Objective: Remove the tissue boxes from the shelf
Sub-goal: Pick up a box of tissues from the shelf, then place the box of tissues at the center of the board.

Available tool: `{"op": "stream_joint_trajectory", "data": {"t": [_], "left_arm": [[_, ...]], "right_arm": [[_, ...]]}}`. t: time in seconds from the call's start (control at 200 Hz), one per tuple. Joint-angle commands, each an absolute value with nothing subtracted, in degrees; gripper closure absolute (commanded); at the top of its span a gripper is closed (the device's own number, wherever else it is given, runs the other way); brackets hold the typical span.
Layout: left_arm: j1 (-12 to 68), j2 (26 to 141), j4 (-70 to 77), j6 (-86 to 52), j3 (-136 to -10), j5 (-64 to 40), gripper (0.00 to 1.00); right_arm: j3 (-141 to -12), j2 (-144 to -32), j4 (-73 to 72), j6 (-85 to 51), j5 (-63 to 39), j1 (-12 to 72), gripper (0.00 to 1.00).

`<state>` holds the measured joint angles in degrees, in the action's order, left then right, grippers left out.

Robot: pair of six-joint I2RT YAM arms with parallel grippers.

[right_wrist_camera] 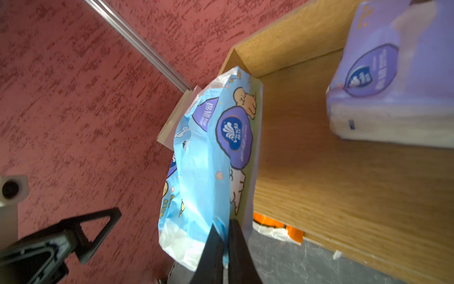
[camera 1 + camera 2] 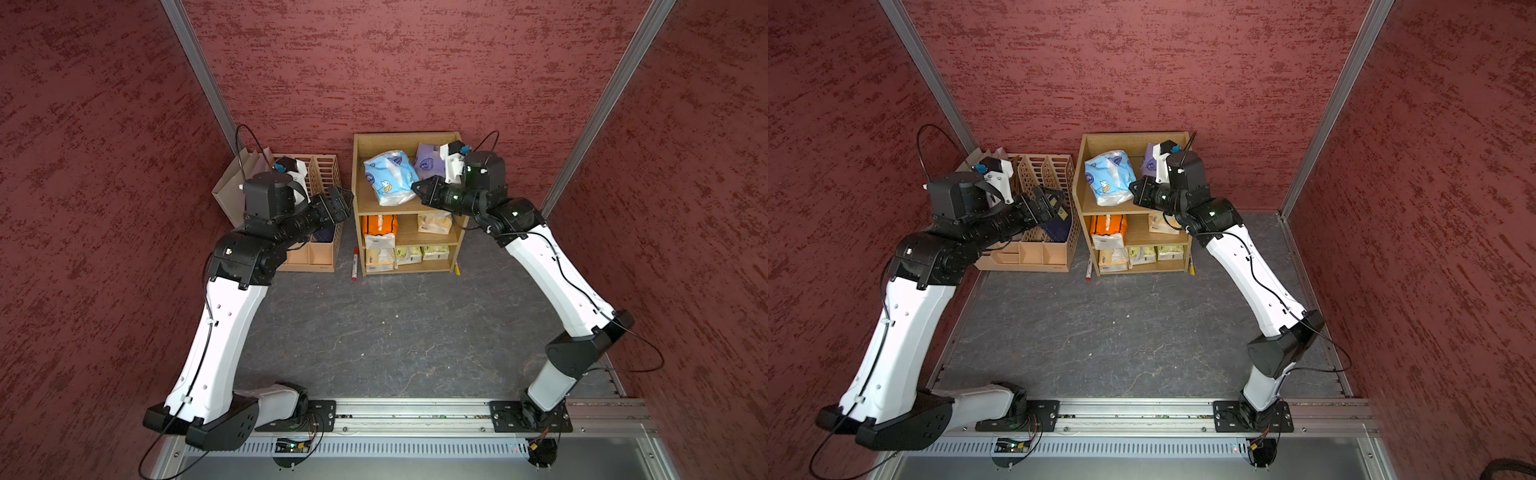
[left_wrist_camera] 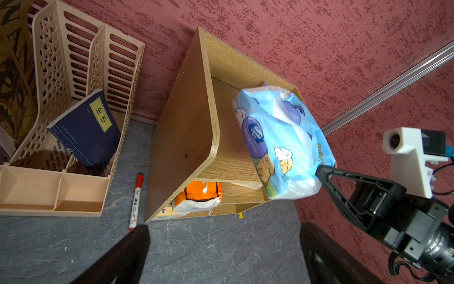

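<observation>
Plainly, the shelf (image 2: pixel 409 139) has packs on all three tiers. On the top tier the light blue pack (image 2: pixel 390 176) lies tilted and juts over the front edge, with the lilac pack (image 2: pixel 428 160) by the right panel. The right gripper (image 1: pixel 224 230) is pinched tight on a thin fold of wrapper at the blue pack's near corner. It looks like film only, so the soft, light pack may sag or slip — a bite across the body would hold better. The left gripper (image 2: pixel 343 203) hangs spread wide and empty beside the shelf's left panel.
</observation>
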<state>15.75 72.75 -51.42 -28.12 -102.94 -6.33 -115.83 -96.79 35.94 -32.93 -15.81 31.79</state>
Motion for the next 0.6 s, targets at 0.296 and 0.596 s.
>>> {"op": "stream_joint_trajectory", "data": {"t": [0.296,0.596], "left_arm": [[15.6,62.3,-51.5,-29.1,-94.7,-1.4,0.0],[15.7,54.0,-47.8,-41.9,-80.3,0.2,0.0]], "right_arm": [[-88.4,-73.0,37.8,-24.9,-29.4,32.3,1.0],[-72.5,-66.8,41.2,-25.2,-24.4,37.7,1.0]]}}
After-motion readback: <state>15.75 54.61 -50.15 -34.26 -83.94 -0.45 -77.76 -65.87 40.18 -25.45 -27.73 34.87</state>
